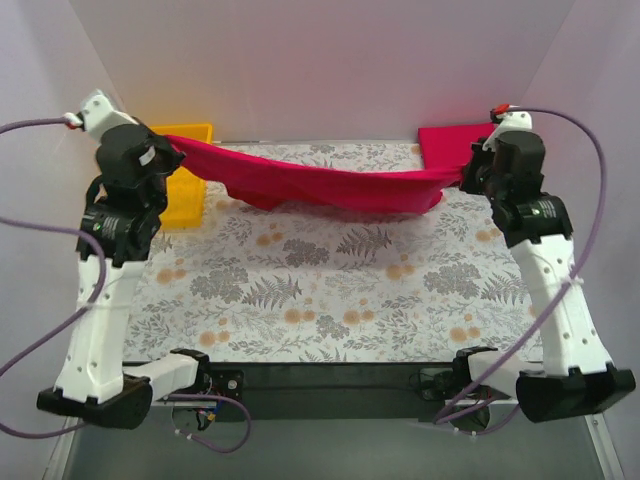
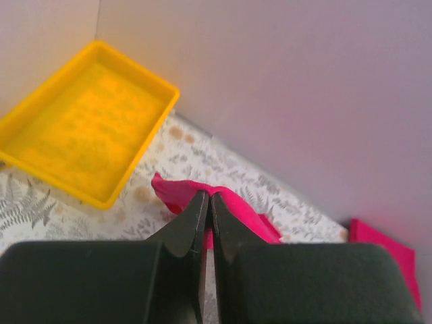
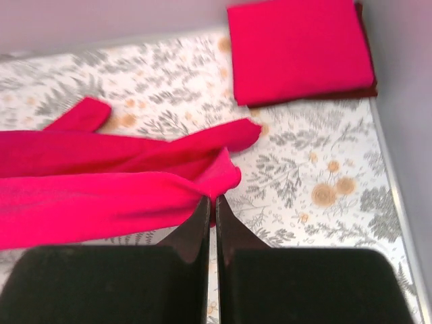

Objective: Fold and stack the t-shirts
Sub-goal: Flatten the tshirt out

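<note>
Fern-print tabletop (image 1: 300, 290); t-shirt (image 1: 330, 188) spans left-right, sagging, pinched at ends by left gripper (image 2: 208, 202) and right gripper (image 3: 212, 204); folded shirt (image 3: 297, 47) nearer right arm.

1. I have the stretched t-shirt (image 1: 320, 185) hanging crosswise over the far part of the table (image 1: 300, 290). It sags in the middle, and I cannot tell whether it touches the surface.
2. Its left end is pinched in my left gripper (image 1: 172, 150), its right end in my right gripper (image 1: 463, 175).
3. The tray (image 1: 190, 205) sits at the far left, beneath the left gripper.
4. The folded t-shirt (image 1: 445, 145) lies in the far right corner, just behind the right gripper.
</note>
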You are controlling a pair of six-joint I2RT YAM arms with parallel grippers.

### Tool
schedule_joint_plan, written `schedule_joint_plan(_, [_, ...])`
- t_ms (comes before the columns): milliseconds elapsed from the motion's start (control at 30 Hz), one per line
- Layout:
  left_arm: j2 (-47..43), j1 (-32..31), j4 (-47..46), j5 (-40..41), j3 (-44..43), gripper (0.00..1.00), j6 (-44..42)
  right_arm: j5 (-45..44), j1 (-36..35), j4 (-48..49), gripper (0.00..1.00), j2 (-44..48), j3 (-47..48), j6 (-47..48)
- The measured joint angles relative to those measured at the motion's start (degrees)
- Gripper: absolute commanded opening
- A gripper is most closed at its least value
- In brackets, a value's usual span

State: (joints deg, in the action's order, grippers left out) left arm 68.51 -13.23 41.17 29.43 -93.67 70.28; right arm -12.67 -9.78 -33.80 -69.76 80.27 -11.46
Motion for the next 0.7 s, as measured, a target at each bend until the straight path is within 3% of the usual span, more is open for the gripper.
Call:
schedule_joint_plan(167, [-11.1,0.0,0.33,-0.04,-6.38,0.0,-5.75,5.4,0.0,-2.56,0.01,12.31,3.58,4.2])
schedule_joint_plan(367, [-18.78,0.0,-0.83,-3.19,-21.35,0.0,-11.5,10.32,-0.04,-5.31,0.01,22.08,11.8,8.2])
schedule_joint_plan(533, [-21.14,0.0,-1.42,-6.54,-24.76,0.0,-13.11,12.37,-0.04,-5.73,0.01,23.91,20.74,10.93])
schedule_joint_plan(700, [-17.46,0.02,-1.46,-9.4,-22.99,0.0,-15.15,12.63,-0.04,-6.21,0.01,22.4,21.2,12.72])
